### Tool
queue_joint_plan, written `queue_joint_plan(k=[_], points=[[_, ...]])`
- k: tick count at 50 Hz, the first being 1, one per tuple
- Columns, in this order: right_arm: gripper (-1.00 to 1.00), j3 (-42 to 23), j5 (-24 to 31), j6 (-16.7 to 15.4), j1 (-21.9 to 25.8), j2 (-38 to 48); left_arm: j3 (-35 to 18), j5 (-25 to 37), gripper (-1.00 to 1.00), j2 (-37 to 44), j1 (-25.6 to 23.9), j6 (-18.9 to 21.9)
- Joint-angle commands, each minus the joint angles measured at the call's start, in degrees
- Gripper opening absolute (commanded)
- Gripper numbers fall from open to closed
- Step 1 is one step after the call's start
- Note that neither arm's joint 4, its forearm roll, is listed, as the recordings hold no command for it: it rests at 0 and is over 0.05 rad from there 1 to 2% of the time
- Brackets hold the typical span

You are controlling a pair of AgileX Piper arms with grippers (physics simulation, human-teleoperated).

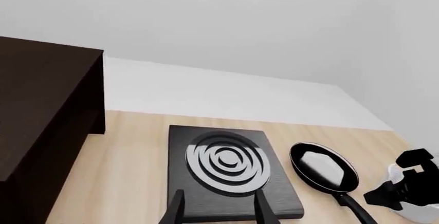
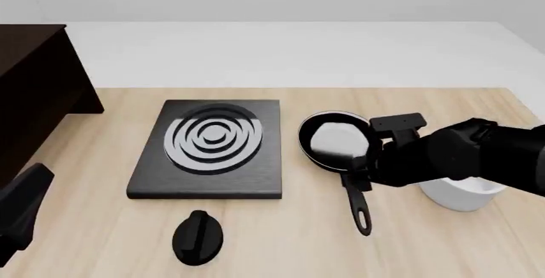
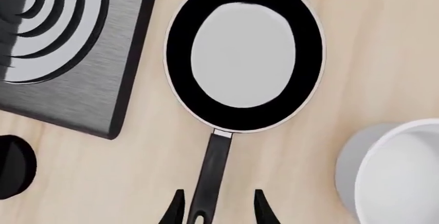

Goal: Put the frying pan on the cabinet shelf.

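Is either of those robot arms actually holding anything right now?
No. The right gripper is open, its fingers either side of the frying pan handle but not closed on it. The left gripper hangs open to the left of the stove plate.

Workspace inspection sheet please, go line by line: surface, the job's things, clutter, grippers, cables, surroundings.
Surface: light wooden table, flat and unmarked.
Job's things: pan lies on the table right of the stove plate, handle pointing toward the arms; dark cabinet stands at the far left, nothing seen on top.
Clutter: black stove plate with silver rings mid-table; black knob-shaped item in front of it; white pot right of the pan, partly hidden by the right arm.
Grippers: right gripper open, fingers either side of the pan handle, not closed on it; left gripper open, to the left of the stove plate, holding nothing.
Cables: nothing seen.
Surroundings: plain white floor and walls.
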Motion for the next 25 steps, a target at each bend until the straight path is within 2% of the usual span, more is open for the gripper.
queue_joint_plan(k=[1, 18, 25], points=[[1.00, 2.52, -2.70, 0.90, 1.07, 1.71, -0.20, 0.09, 1.00, 0.22, 0.11, -0.07], [1.00, 5.64, -5.64, 1.80, 2.72, 3.12, 0.34, -0.44, 1.00, 0.44, 0.26, -0.09], [1.00, 8.83, -9.28, 2.92, 3.79, 4.65, 0.27, -0.67, 1.00, 0.95, 0.23, 0.21]])
